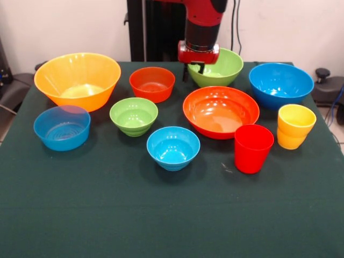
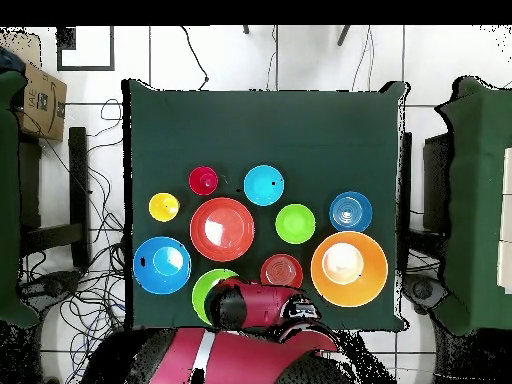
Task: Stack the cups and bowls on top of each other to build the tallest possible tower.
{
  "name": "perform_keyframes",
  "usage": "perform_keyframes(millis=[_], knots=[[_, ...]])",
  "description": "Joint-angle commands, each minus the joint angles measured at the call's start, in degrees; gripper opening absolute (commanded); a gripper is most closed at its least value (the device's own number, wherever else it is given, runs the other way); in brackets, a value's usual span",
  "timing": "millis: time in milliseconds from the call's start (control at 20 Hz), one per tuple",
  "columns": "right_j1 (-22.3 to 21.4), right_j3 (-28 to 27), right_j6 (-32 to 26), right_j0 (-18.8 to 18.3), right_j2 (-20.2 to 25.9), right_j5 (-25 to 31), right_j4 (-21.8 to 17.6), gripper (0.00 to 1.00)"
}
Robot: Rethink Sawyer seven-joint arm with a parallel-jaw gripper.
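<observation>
All bowls and cups stand apart and upright on the table, except two yellow cups that are nested. My gripper (image 1: 194, 70) is open at the left rim of the large green bowl (image 1: 221, 66), one finger outside the rim and one inside. In the overhead view the arm (image 2: 262, 305) hides the gripper and part of that green bowl (image 2: 206, 288). The red cup (image 1: 253, 148) (image 2: 203, 180) and yellow cups (image 1: 295, 126) (image 2: 164, 207) stand at the front right. Around them are a large red-orange bowl (image 1: 220, 112), a large blue bowl (image 1: 280, 85) and a small red-orange bowl (image 1: 152, 84).
A large orange-yellow bowl (image 1: 78, 80), a translucent blue bowl (image 1: 62, 127), a small green bowl (image 1: 134, 116) and a small blue bowl (image 1: 173, 148) stand to the left and middle. The dark green table (image 1: 107, 215) stretches towards the camera.
</observation>
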Motion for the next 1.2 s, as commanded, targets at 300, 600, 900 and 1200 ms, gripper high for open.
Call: perform_keyframes(millis=[300, 600, 900, 1200], knots=[[2.8, -4.9, 8.8, 0.3, 4.0, -3.3, 1.4, 0.0], [-6.1, -1.1, 8.5, 0.1, 5.0, 2.6, 2.3, 0.0], [-14.3, 2.0, 7.1, -2.3, 7.5, 9.6, 3.0, 0.0], [-19.1, 3.2, 5.4, -4.9, 9.8, 14.6, 3.4, 0.0]])
